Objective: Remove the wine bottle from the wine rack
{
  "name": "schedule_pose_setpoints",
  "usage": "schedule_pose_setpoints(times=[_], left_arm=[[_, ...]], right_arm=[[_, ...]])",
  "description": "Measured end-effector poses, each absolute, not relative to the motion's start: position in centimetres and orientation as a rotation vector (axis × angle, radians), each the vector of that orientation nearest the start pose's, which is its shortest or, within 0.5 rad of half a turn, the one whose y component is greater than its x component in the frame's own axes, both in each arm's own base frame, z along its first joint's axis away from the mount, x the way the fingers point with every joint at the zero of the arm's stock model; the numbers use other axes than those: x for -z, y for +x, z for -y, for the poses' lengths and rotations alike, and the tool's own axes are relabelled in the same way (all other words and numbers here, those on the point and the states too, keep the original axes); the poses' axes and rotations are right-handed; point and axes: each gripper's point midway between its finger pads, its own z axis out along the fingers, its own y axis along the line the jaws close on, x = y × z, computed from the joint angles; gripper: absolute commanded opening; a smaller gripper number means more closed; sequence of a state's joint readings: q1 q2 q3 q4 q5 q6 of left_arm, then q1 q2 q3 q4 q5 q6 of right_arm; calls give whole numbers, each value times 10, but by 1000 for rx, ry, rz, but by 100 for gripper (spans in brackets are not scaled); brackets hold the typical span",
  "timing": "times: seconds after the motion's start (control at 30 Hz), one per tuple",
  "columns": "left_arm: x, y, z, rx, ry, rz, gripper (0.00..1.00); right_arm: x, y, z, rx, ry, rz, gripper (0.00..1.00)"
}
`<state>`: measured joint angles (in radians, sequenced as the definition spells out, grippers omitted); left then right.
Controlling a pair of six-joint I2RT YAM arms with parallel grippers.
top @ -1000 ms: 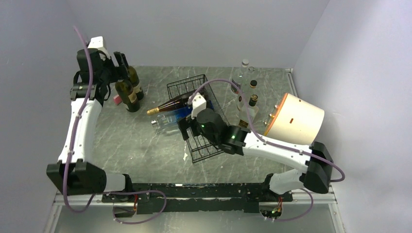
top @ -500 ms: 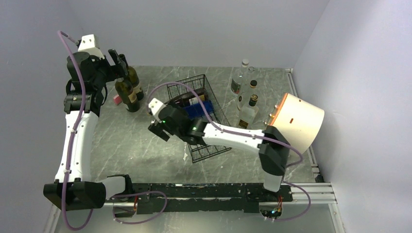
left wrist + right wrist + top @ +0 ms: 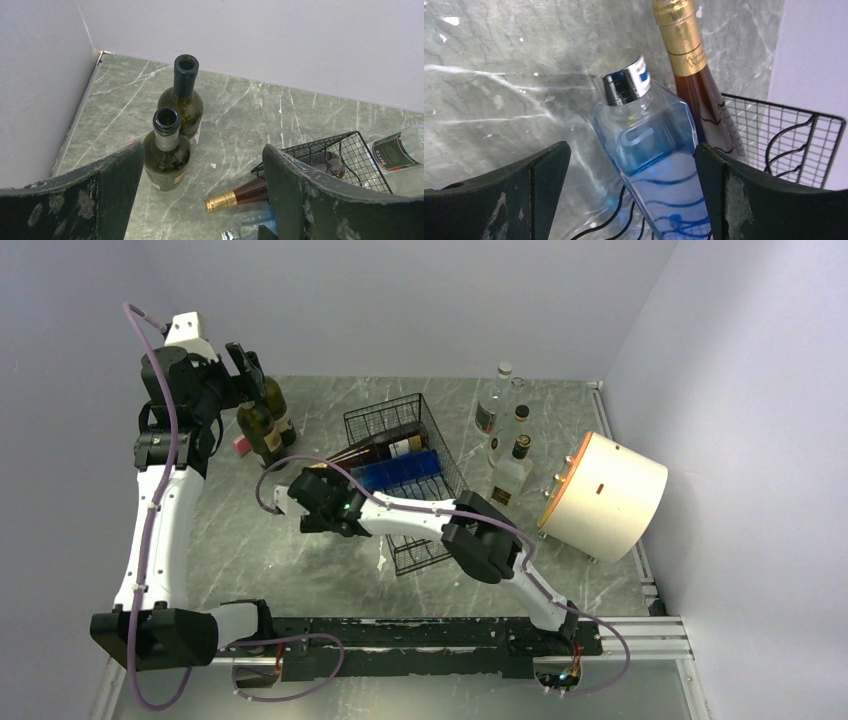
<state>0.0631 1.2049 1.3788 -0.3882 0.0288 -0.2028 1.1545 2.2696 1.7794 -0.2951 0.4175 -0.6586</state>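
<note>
The black wire wine rack [image 3: 420, 530] lies mid-table. A brown wine bottle [image 3: 385, 448] with a gold foil neck lies in it, neck poking out to the left. It also shows in the right wrist view [image 3: 701, 105] and the left wrist view [image 3: 235, 197]. A clear blue bottle [image 3: 659, 165] with a silver cap lies beside it. My right gripper [image 3: 303, 502] is open at the rack's left end, and in the wrist view [image 3: 630, 150] its jaws stand on either side of the blue bottle's shoulder. My left gripper [image 3: 243, 362] is open and empty, high above two dark bottles.
Two open dark green bottles [image 3: 186, 95] [image 3: 166, 150] stand at the back left, with a small pink object [image 3: 241, 444] beside them. Four clear bottles [image 3: 512, 465] stand right of the rack. A white cylinder with an orange rim [image 3: 605, 495] lies at the right.
My right arm has swung left from over the rack to its left end, above the bottle necks. My left arm rose slightly, then held still.
</note>
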Motion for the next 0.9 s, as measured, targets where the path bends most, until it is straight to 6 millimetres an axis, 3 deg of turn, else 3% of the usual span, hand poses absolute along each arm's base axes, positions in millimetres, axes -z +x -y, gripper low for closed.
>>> schedule_pose_setpoints(times=[0.13,0.33,0.7,0.9], left_arm=[[-363,395,-11,131,-221,-1789,91],[-362,396,-10,143,-219,-1792,90],[-361,397,-8,158,-217,-1797,90],[-356,400,-7,163,-216,-1810,90]], right_arm=[[-74,326,-482,329,-1695,-1506,100],[-62,336,-474,434,-1751,-1467,100],[-52,357,-459,490,-1779,-1473,99],[-50,360,-460,456,-1804,-1461,86]])
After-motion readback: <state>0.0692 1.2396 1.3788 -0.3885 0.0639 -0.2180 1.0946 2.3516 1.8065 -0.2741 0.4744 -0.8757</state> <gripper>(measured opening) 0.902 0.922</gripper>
